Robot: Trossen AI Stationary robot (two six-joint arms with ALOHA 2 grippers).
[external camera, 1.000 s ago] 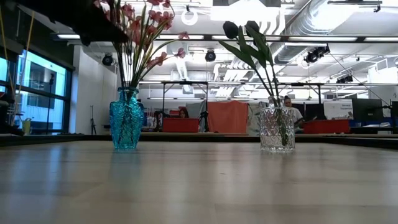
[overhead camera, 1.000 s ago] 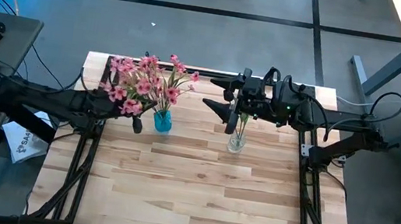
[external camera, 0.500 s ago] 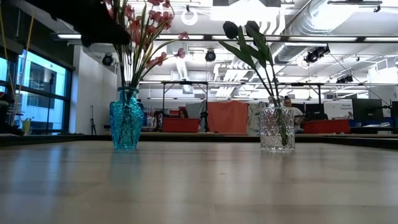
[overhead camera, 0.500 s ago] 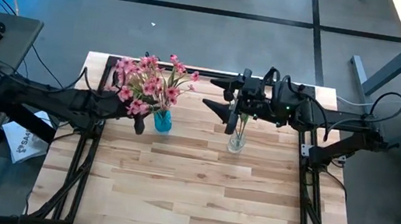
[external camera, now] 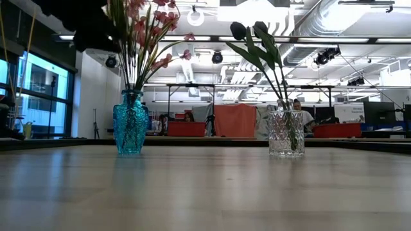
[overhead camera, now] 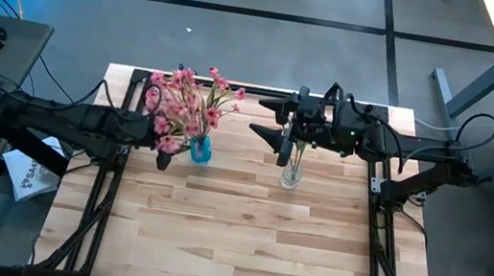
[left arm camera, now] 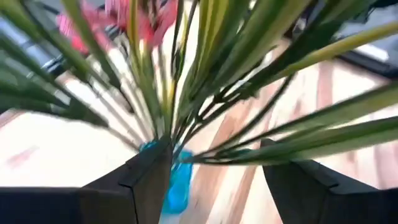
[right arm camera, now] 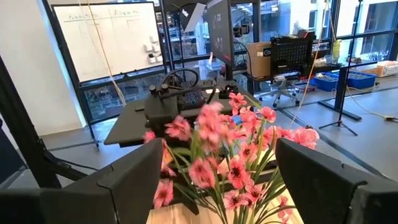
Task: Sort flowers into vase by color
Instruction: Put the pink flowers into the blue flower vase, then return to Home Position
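- Your left gripper [left arm camera: 214,171] sits just above the blue vase [overhead camera: 200,149], fingers spread apart; the left wrist view shows green stems passing between them with nothing pinched, which the high view cannot show you.
- The pink flowers [overhead camera: 182,102] stand in that blue vase, fanning toward the table's far edge and over the left arm's tip.
- From the low view you get what the overhead one hides: the blue vase [external camera: 130,122] upright on the table, and to its right a clear glass vase [external camera: 286,133] holding the near-black tulips [external camera: 247,29] with their green leaves.
- Your right gripper [overhead camera: 274,120] hangs above the clear vase [overhead camera: 291,174], well to the right of the blue vase, fingers wide apart and empty; its wrist view looks across at the pink blossoms [right arm camera: 233,152].
- The wooden table [overhead camera: 242,244] is pale planks.
- Beyond the blue vase, the low view shows a large hall with ceiling ducts, red crates, and a seated person [external camera: 300,110].
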